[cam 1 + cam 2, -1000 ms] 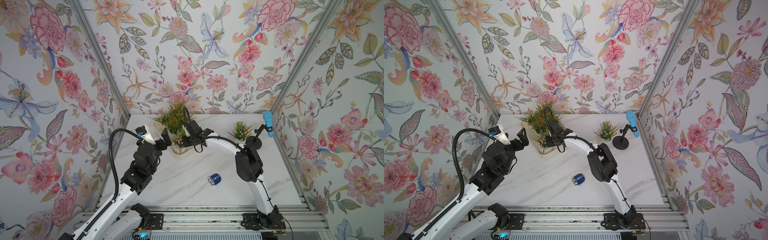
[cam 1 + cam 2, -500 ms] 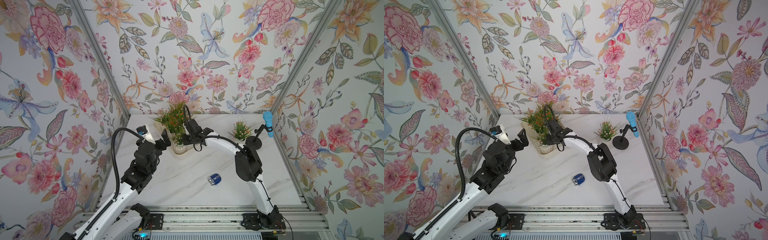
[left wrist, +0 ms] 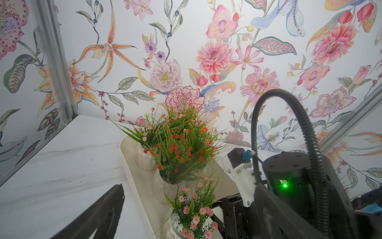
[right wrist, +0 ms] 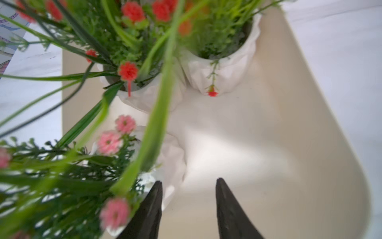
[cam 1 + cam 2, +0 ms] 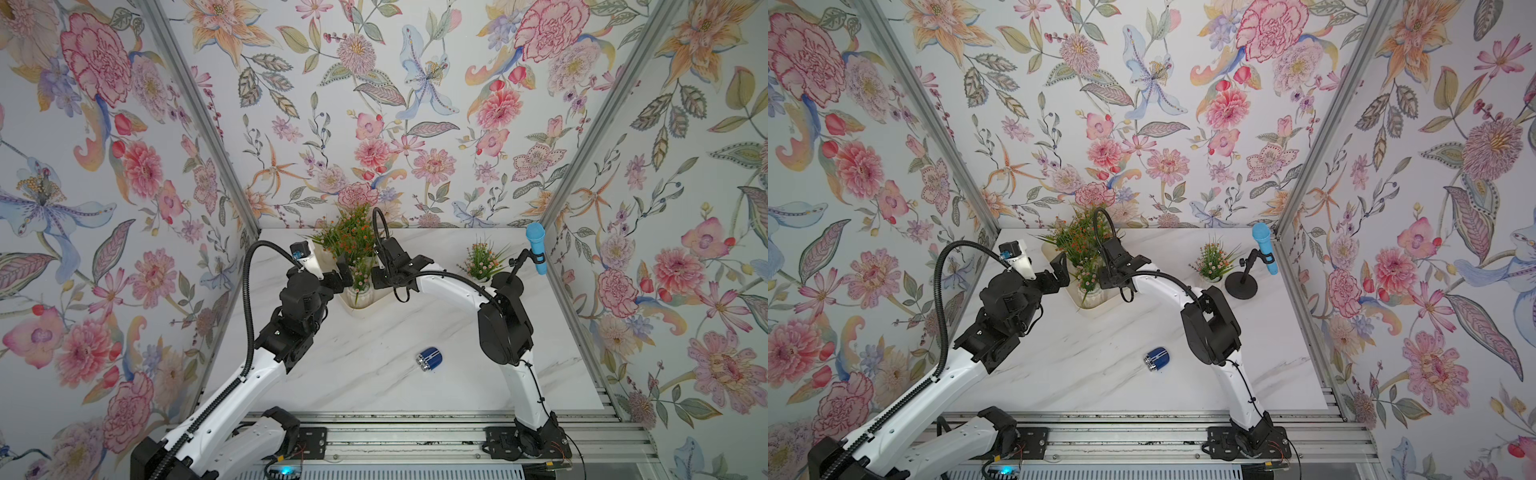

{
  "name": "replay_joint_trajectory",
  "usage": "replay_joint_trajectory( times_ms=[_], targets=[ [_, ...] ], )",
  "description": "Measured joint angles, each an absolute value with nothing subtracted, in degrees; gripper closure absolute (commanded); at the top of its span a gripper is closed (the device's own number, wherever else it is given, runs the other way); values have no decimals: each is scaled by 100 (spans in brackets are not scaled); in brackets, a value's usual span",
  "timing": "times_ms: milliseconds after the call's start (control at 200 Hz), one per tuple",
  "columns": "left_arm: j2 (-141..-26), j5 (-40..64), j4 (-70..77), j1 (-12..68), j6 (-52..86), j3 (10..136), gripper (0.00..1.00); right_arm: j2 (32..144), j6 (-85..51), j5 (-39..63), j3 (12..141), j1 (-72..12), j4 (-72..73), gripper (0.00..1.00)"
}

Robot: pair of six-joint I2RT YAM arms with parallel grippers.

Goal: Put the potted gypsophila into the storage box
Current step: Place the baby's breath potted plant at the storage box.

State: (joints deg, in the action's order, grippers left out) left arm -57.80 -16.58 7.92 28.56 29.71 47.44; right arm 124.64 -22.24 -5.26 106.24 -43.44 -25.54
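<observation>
R gripper (image 4: pixel 189 180): let go. The jaws were pinched shut a sec ago. Now they stand apart w/ only bare box floor between them.
What I dropped: the pink-flower pot (image 4: pixel 171 157). It sits in the storage box (image 4: pixel 330 144), just outside one R finger. Touching or not, I can't tell.
Pot pose: looks upright in both top views.
Ahead of R gripper: red-flower pots (image 4: pixel 225 76), past the fingertips and deeper in the box, close together.
L gripper (image 5: pixel 1062 272): wide open and holding nothing. It hangs on the other side of the pink-flower pot from the R gripper, by the box edge. It has moved a bit to the right in the last sec.
What it means: I think this pot is done.
Count in box: can't tell, the leaves are too thick.
Left to do: the last pot (image 5: pixel 481 262) is on the table (image 5: pixel 374 374). It is well behind the R gripper, past its forearm, next to the mic stand (image 5: pixel 508 286).
Next, my guess: lift R straight up, then swing back for the last pot.
Risk: long grass blades hang across the R fingers. A fast pull could drag them and tip the pot.
</observation>
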Motion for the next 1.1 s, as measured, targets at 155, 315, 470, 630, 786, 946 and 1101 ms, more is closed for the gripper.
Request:
replay_joint_trajectory(
  times_ms=[155, 315, 470, 630, 786, 946, 1101],
  targets=[
    [-6226, -1310, 1039, 2851, 2954, 4950, 0, 11631, -2231, -871, 9981, -4053, -2547, 52],
    [-6416, -1063, 1341, 2851, 3020, 4971, 0, 10512, -2274, -1253, 9122, -3551, -2480, 43],
    [-6626, -947, 1426, 2851, 3037, 5144, 0, 9526, -2475, -1479, 8213, -2895, -2434, 40],
    [-7120, -764, 1531, 2877, 2989, 5577, 0, 8927, -2794, -1651, 7452, -2250, -2652, 40],
    [-7570, -766, 1675, 3070, 2926, 5793, 0, 8541, -2982, -1695, 6829, -1684, -2902, 41],
    [-8044, -661, 1787, 3197, 2908, 6038, 0, 8029, -3247, -1566, 6292, -801, -2998, 43],
    [-8401, -611, 1911, 3227, 2888, 6289, 0, 8123, -3306, -1286, 6230, -137, -2954, 46]
  ],
)
